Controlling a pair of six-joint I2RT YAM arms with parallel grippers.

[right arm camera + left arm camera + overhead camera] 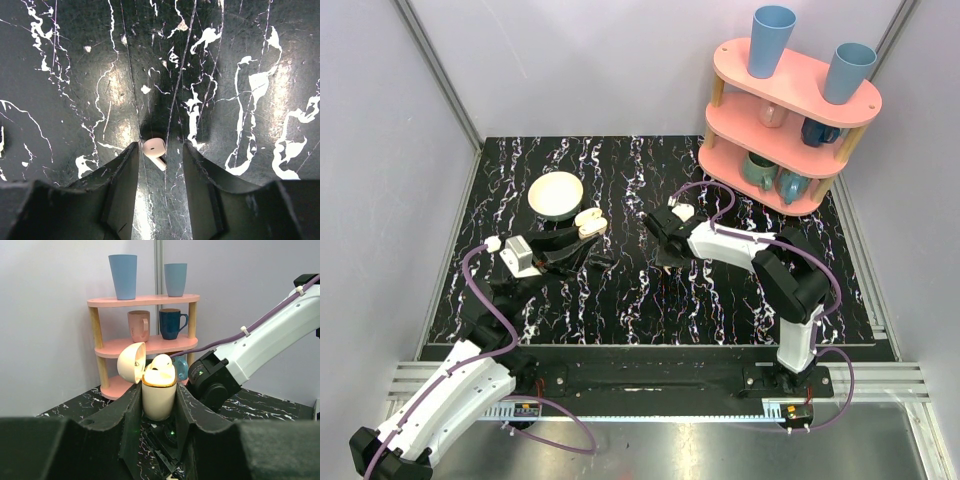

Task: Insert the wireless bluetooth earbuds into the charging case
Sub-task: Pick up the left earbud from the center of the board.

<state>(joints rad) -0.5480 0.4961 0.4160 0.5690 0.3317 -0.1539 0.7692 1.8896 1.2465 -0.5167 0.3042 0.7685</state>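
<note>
My left gripper (158, 390) is shut on the charging case (159, 401), a cream box with a gold rim, held upright above the table with its lid (131, 362) flipped open. One white earbud (161, 362) sits in the top of the case. From above, the case (589, 222) shows at the tip of the left gripper (582, 236). The other earbud (154, 148) lies on the black marbled table. My right gripper (160, 146) points down over it, open, its jaws on either side. The earbud lies close against the left finger (131, 157), with a gap to the right one.
A round cream bowl (555, 194) stands behind the left gripper. A pink three-tier shelf (790, 110) with blue cups and mugs fills the back right corner. The right arm (265, 345) reaches across just beyond the held case.
</note>
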